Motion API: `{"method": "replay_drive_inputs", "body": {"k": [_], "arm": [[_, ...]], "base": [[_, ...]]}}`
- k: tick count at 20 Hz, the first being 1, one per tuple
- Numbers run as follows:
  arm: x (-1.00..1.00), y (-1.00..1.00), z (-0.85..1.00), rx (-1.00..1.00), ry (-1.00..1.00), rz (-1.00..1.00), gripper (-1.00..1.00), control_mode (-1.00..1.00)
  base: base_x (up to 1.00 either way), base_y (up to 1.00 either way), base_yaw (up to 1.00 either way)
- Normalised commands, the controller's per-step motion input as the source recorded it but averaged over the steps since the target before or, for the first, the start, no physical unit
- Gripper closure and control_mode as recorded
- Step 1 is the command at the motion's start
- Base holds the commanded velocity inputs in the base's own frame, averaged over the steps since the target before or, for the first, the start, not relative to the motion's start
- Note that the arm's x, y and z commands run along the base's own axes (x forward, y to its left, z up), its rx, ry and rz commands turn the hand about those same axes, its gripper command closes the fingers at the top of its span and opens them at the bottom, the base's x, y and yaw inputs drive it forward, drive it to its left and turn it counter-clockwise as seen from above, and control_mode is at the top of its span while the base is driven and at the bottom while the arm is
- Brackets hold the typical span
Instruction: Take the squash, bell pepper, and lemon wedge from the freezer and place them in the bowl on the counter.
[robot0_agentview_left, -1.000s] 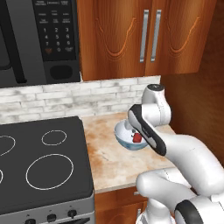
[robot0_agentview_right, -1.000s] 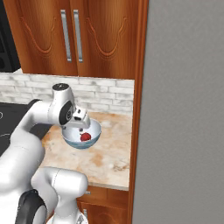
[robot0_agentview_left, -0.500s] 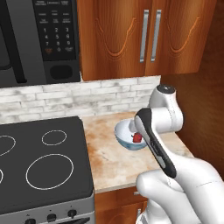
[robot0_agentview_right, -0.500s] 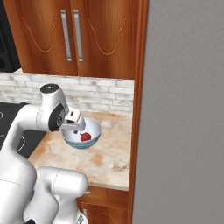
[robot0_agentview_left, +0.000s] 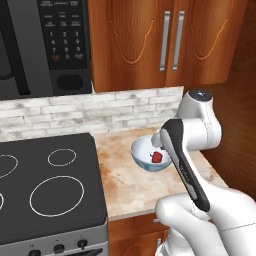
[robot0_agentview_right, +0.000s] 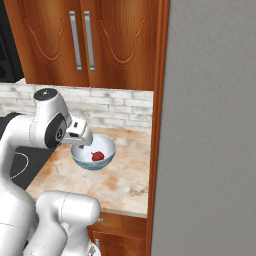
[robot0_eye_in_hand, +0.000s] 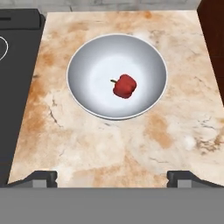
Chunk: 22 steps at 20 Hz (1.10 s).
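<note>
The bell pepper (robot0_eye_in_hand: 125, 85) is seen inside the bowl (robot0_eye_in_hand: 87, 57) on the counter (robot0_eye_in_hand: 131, 148), stem pointing toward the stovetop (robot0_eye_in_hand: 17, 70); the gripper (robot0_eye_in_hand: 112, 178) is spread wide, empty; the freezer (robot0_agentview_right: 212, 125) is shown beside the counter

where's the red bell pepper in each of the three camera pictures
Left base view: bell pepper right of centre, beside the arm.
Right base view: bell pepper left of centre, lower middle.
Hand view: bell pepper just above centre.
Shared landmark: it lies inside the bowl.

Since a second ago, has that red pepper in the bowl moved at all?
No. The bell pepper lies in the same spot inside the bowl on the counter.
</note>
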Motion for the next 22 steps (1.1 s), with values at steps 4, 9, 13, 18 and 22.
{"method": "replay_drive_inputs", "body": {"k": [4,9,13,18,22], "arm": [[-0.27,0.0,0.37,0.0,-0.01,0.0,-1.0,-1.0],[-0.46,0.0,0.33,0.0,-0.05,0.0,-1.0,-1.0],[-0.46,0.0,0.24,0.0,-0.04,0.0,-1.0,-1.0],[-0.25,-0.05,0.18,0.0,-0.01,0.0,-1.0,-1.0],[-0.23,-0.19,0.12,0.0,0.0,0.0,-1.0,-1.0]], "base": [[0.0,0.0,0.0],[0.0,0.0,0.0],[0.0,0.0,0.0],[0.0,0.0,0.0],[0.0,0.0,0.0]]}}
